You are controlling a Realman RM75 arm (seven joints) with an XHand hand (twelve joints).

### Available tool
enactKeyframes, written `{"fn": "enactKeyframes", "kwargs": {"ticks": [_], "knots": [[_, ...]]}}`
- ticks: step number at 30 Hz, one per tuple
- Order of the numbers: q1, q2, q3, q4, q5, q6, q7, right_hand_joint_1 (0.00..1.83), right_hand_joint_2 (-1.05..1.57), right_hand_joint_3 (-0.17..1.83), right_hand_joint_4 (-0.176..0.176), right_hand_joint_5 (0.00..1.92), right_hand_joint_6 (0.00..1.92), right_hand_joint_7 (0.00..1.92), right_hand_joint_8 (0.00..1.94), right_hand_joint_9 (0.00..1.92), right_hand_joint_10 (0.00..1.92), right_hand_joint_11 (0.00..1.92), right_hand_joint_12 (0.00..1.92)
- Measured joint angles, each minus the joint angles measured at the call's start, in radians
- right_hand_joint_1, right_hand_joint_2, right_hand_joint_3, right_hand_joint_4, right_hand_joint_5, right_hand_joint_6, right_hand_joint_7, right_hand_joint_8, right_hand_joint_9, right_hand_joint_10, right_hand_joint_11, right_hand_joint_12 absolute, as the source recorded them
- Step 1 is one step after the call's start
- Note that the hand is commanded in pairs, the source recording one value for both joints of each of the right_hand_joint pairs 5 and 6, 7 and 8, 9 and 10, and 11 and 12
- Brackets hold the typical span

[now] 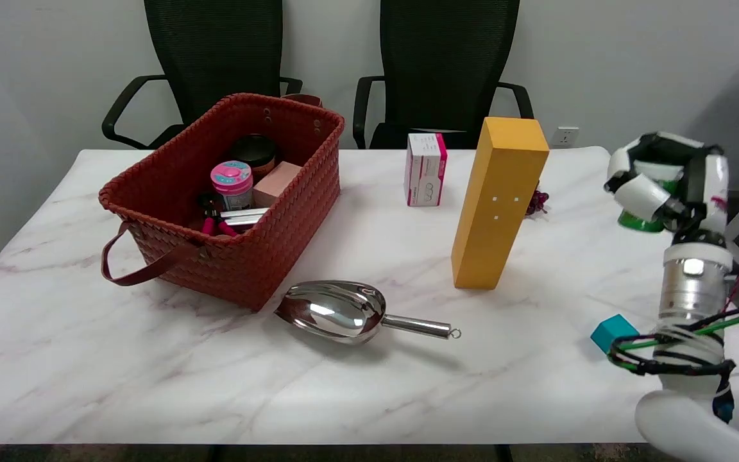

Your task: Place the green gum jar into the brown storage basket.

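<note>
The green gum jar (637,221) is at the table's far right, mostly hidden by my right hand (664,179). The hand's fingers curl around the jar from above and the side, gripping it; only green patches show between and below them. I cannot tell whether the jar's base touches the table. The brown woven storage basket (267,256) stands at the left of the table, far from the hand, with a strap handle on its near side. Inside it lie a pink-lidded jar (231,183), a dark jar (254,151), a pink block (278,181) and a pink-handled tool (212,221).
A tall yellow block (498,205) stands upright between hand and basket. A white-and-pink box (425,168) stands behind it, with a small purple thing (537,202) beside the block. A metal scoop (344,311) lies near the basket's front corner. A teal cube (613,332) sits by my forearm.
</note>
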Motion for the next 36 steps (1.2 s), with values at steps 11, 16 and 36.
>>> {"fn": "enactKeyframes", "kwargs": {"ticks": [11, 16, 36], "knots": [[0.072, 0.023, 0.08, 0.036, -0.064, -0.065, -0.003, 1.19, 1.57, 1.4, 0.0, 1.26, 1.26, 1.57, 1.57, 1.57, 1.57, 1.57, 1.57], [0.122, 0.038, 0.103, 0.057, -0.082, -0.133, -0.004, 1.18, 1.57, 1.37, 0.0, 1.27, 1.27, 1.58, 1.58, 1.58, 1.58, 1.55, 1.55], [0.489, 0.054, -0.005, 0.107, -0.099, -0.366, -0.093, 1.19, 1.57, 1.35, 0.0, 1.3, 1.3, 1.59, 1.59, 1.58, 1.58, 1.54, 1.54]]}}
